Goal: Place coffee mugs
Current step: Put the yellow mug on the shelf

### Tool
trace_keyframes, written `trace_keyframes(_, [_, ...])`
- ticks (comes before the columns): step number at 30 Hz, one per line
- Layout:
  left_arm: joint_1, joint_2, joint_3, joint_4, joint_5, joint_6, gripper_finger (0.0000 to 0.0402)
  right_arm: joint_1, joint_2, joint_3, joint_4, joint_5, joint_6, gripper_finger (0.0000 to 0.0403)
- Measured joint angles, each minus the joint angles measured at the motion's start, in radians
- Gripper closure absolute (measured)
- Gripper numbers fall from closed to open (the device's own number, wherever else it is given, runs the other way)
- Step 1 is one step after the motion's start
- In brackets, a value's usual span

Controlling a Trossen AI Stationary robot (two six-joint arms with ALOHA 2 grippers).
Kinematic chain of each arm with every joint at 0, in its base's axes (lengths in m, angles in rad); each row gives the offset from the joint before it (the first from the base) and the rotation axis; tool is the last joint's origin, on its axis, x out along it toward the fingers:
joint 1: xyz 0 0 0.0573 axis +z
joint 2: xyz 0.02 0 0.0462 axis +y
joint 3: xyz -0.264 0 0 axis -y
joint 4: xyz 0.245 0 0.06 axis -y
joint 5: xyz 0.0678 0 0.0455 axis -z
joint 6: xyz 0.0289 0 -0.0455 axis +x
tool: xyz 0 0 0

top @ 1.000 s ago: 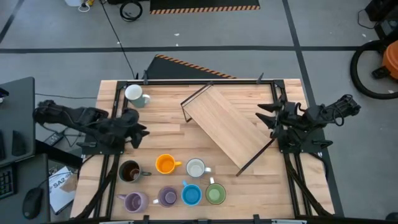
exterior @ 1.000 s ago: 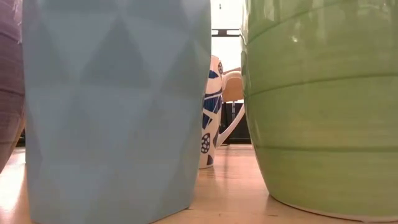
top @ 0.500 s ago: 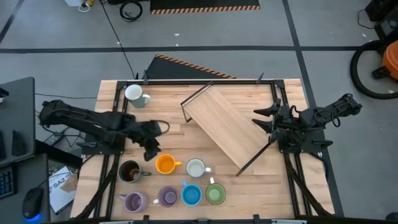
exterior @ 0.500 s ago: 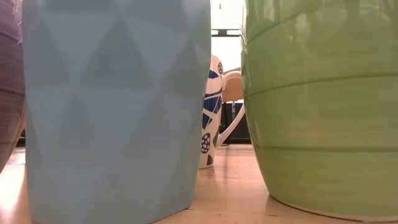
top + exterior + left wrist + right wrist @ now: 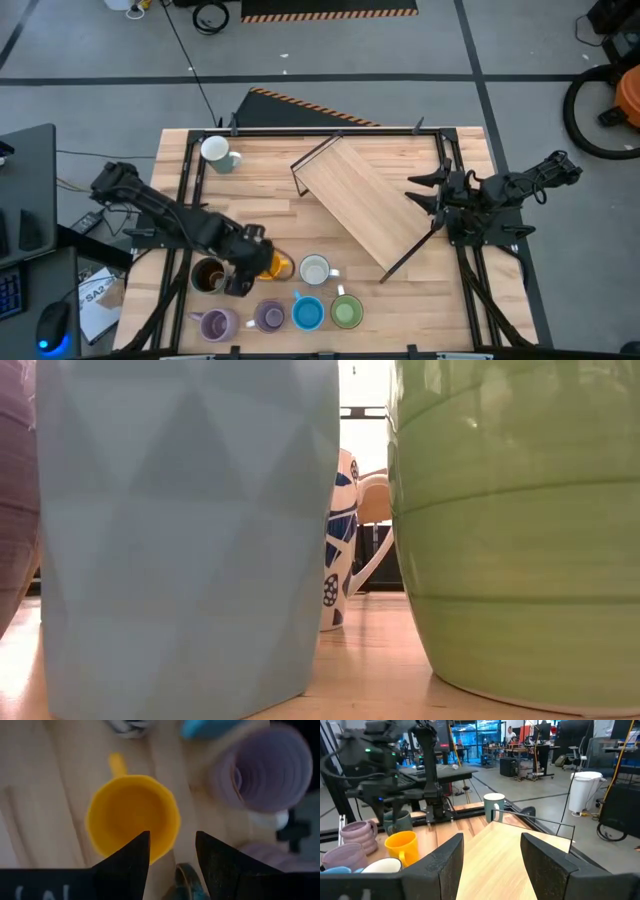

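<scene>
Near the front edge of the wooden table (image 5: 260, 205) sits the cluster of mugs, and the round orange ceramic mug (image 5: 272, 265) is the one getting attention. It stands upright in the back row, with the dark brown mug (image 5: 207, 277) to its left and a white mug with blue pattern (image 5: 316, 270) to its right. In front of them: two ribbed purple mugs (image 5: 216, 324) side by side, then the faceted light blue mug (image 5: 307, 313) and the glossy green mug (image 5: 346, 312). One more pale mug (image 5: 217, 152) stands alone, well apart, at the far left corner.

The left gripper (image 5: 243, 272) hangs right over the gap between the orange and brown mugs. From its wrist camera the two dark fingers (image 5: 127, 865) stand parted with nothing between them, the orange mug's rim showing through the gap, so it's open and not holding anything.

The right gripper (image 5: 422, 190) waits at the right side of the table, fingers spread wide and empty, beside a light wooden board on a thin black metal frame (image 5: 362, 205) lying at an angle across the middle.
</scene>
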Motion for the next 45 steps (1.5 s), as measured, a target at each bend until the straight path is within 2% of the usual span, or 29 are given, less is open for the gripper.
trace_keyframes(15, [-0.046, 0.125, 0.002, -0.102, -0.053, 0.368, 0.0235, 0.000, 0.002, 0.000, -0.023, 0.000, 0.003, 0.0200])
trace_keyframes(24, [-0.093, 0.125, 0.002, -0.137, -0.191, 0.596, 0.0235, 0.000, 0.002, 0.000, -0.023, 0.000, 0.004, 0.0200])
trace_keyframes(32, [-0.118, 0.163, -0.030, -0.146, -0.228, 0.761, 0.0235, 0.000, 0.002, 0.000, -0.021, 0.000, 0.004, 0.0200])
trace_keyframes(36, [-0.121, 0.170, -0.030, -0.128, -0.277, 0.808, 0.0240, 0.000, 0.002, 0.000, -0.022, 0.000, 0.019, 0.0200])
trace_keyframes(45, [-0.117, 0.170, -0.030, -0.078, -0.237, 0.807, 0.0281, 0.000, 0.002, 0.001, -0.024, 0.000, 0.028, 0.0200])
